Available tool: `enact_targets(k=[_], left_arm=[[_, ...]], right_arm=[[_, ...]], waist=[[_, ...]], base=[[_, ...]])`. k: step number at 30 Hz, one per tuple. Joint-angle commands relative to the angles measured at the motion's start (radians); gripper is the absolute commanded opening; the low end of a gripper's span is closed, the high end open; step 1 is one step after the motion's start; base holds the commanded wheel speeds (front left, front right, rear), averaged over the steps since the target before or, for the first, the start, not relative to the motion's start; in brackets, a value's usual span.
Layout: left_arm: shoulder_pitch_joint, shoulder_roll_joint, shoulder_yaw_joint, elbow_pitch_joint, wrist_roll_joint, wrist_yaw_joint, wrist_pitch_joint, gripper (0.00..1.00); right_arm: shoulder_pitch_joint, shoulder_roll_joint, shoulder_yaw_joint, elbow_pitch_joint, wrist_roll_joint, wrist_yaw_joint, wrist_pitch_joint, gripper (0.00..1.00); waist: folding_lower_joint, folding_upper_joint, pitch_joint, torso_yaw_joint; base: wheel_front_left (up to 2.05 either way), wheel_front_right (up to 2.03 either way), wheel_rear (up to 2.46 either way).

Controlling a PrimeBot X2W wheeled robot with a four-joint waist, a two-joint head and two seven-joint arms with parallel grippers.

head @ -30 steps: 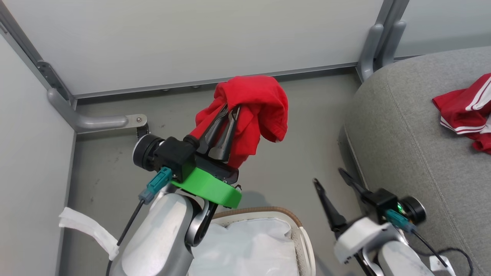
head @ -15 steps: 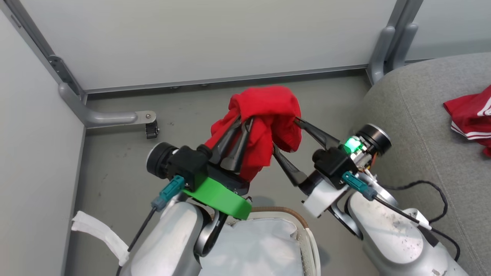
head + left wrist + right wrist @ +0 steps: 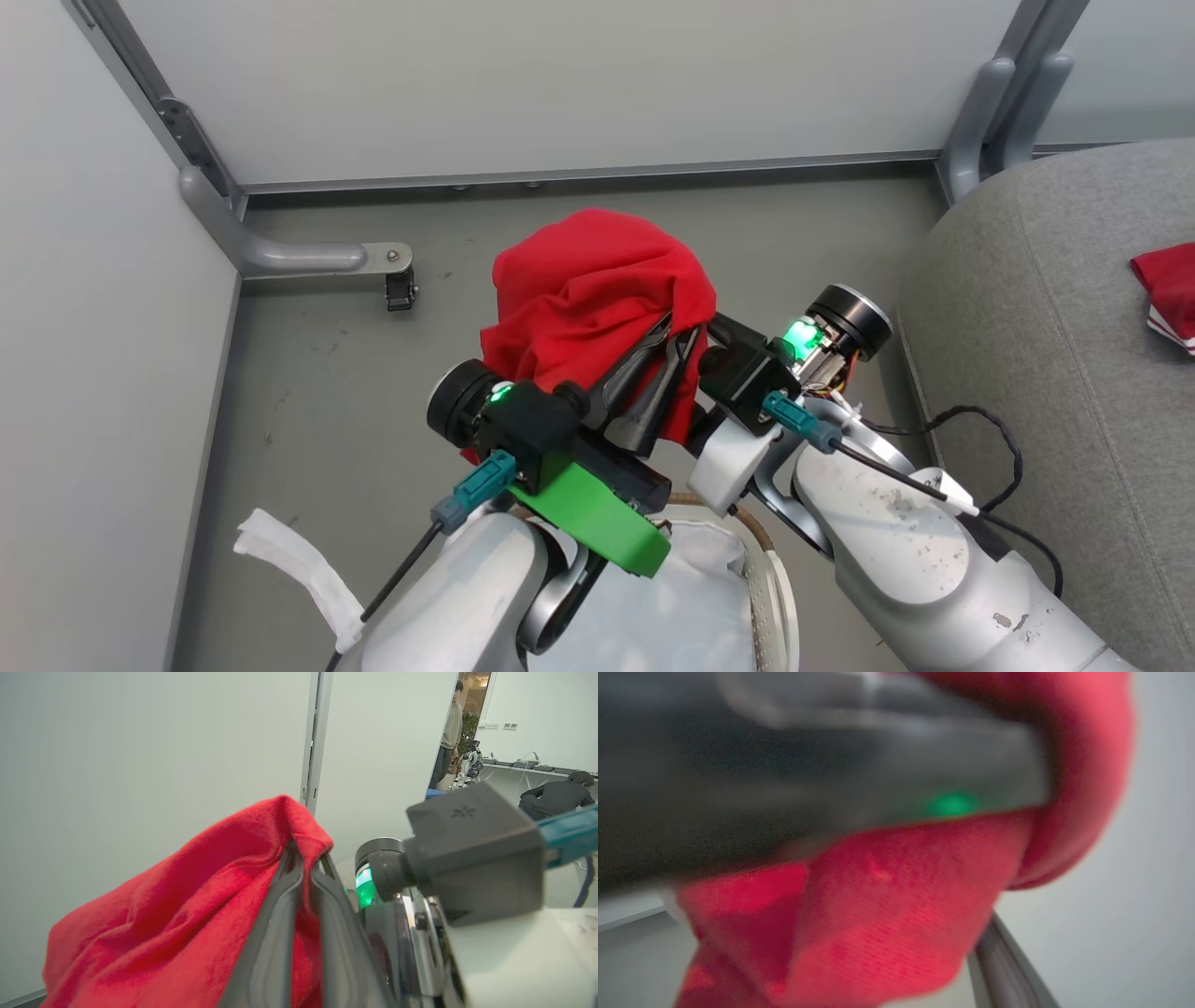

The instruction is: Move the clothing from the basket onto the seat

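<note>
The left gripper (image 3: 677, 332) is clamping the bunched red jersey (image 3: 588, 289), holding it over the grey floor (image 3: 355, 411), clear of the cream-white perforated plastic basket (image 3: 771, 590) and left of the large grey fabric-upholstered seat (image 3: 1046, 336). The right gripper (image 3: 726, 338) is sitting just beside it; it is partly open; whether it is closing I cannot tell. Lifting out looks done; carrying it right onto the seat is remaining.

Grey floor (image 3: 308, 401), basket (image 3: 782, 607) on it, seat (image 3: 1055, 355) w/ red garment (image 3: 1167, 280)

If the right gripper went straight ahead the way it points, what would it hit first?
The red clothing pinched in the left gripper. The right gripper's fingers run in behind its edge, so whether they touch it yet is unclear.
</note>
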Motion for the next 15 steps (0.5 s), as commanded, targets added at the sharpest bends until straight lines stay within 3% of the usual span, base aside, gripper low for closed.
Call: enact_targets(k=[1,13,14,15], left_arm=[[-0.012,0.001,-0.007,0.003,-0.002,-0.003,0.0,0.0],[0.001,0.001,0.001,0.015,-0.004,-0.003,0.0,0.0],[0.005,0.001,0.006,0.016,0.0,-0.003,0.0,0.04],[0.012,0.001,0.013,0.018,0.007,-0.003,0.0,0.5]], right_arm=[[-0.011,0.001,0.002,0.004,0.013,-0.001,-0.002,0.0],[0.037,-0.01,-0.038,-0.009,0.084,-0.001,-0.002,0.0],[0.045,-0.011,-0.044,-0.01,0.088,-0.001,-0.002,0.0],[0.054,-0.014,-0.052,-0.011,0.092,-0.001,-0.002,0.0]], waist=[[0.0001,0.0,0.005,0.008],[0.0001,0.0,-0.002,0.013],[0.0001,0.0,-0.004,0.009],[0.0001,0.0,-0.007,0.002]], base=[[0.0,0.0,0.0],[0.0,0.0,0.0],[0.0,0.0,0.0],[0.0,0.0,0.0]])
